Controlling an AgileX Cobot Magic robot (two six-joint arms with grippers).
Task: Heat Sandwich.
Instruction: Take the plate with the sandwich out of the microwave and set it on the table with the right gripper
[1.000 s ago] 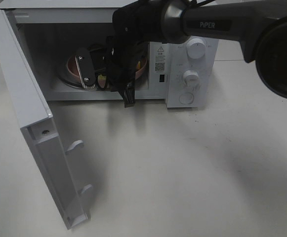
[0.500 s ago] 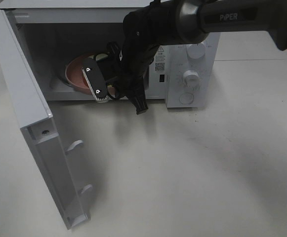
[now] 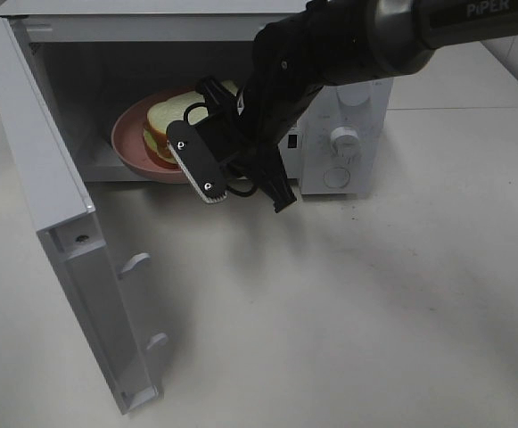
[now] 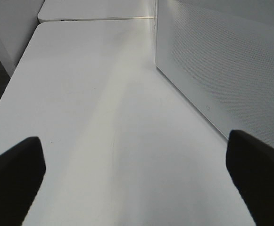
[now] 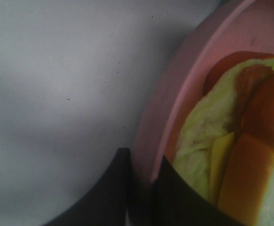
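The sandwich (image 3: 171, 127) lies on the pink plate (image 3: 127, 150), and the plate sits in the mouth of the microwave (image 3: 348, 134), with its near rim about level with the front edge of the cavity floor. The right wrist view shows the sandwich (image 5: 231, 155) just inside the plate's raised rim (image 5: 174, 108), touching or very nearly touching the inner finger. The right gripper (image 3: 232, 174) has its jaws pinched on that near rim, one finger (image 5: 113, 188) outside and one inside, so it grips the plate and not the food. From the jaws the sandwich lies further in, toward the back wall of the oven; its long side runs roughly across the opening, though the arm hides one end. Whether the plate is bound inward or outward cannot be read from this moment alone; either way it would travel along the line from jaws to back wall. The door (image 3: 53, 223) stands swung wide on the left. The left gripper (image 4: 137, 183) is far from all this, jaws spread wide over bare table (image 4: 103, 117) beside the oven's perforated side panel (image 4: 221, 66), holding nothing. The right arm is plainly the nearer.
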